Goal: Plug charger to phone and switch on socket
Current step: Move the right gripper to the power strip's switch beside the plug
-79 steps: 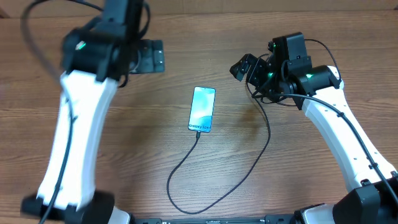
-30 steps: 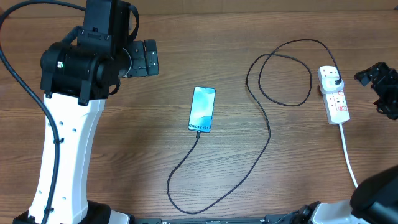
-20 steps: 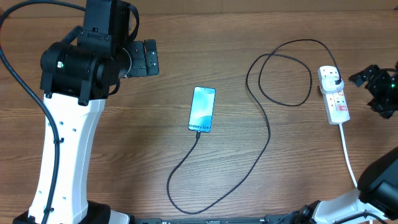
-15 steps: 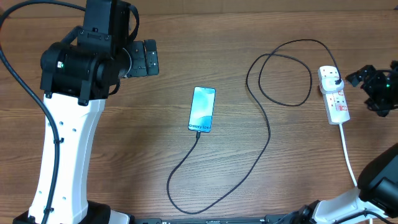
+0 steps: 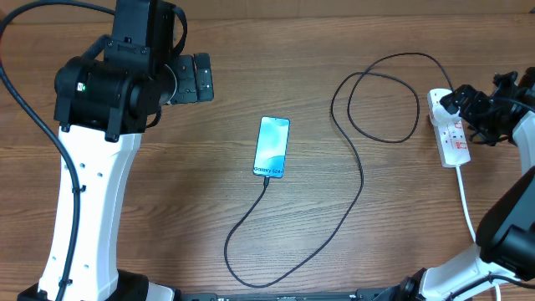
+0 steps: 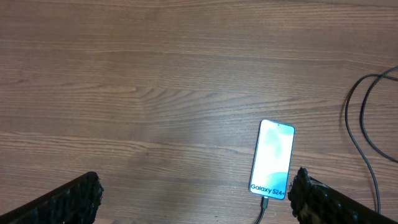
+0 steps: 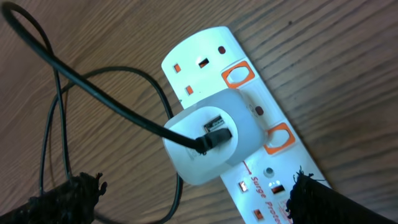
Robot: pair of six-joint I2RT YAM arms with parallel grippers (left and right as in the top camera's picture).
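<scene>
The phone (image 5: pixel 272 146) lies face up mid-table with its light-blue screen lit, also in the left wrist view (image 6: pixel 272 158). The black charger cable (image 5: pixel 362 180) runs from the phone's near end (image 6: pixel 264 208), loops right and ends in a white adapter (image 7: pixel 208 146) plugged into the socket (image 5: pixel 454 138), a white power strip (image 7: pixel 211 46). My right gripper (image 5: pixel 462 113) hovers open over the strip's adapter end, fingers either side (image 7: pixel 193 199). Far to the phone's left, my left gripper (image 5: pixel 205 77) is open with nothing in it (image 6: pixel 196 196).
The strip's thick white cord (image 5: pixel 468 209) trails toward the table's near right edge. The charger cable forms a large loop (image 5: pixel 380 96) between phone and strip. The left arm's white body (image 5: pixel 92 192) stands over the left side of the wooden table.
My right gripper has moved left from the table's right edge to just over the socket. The left arm, phone and cable have not moved.
</scene>
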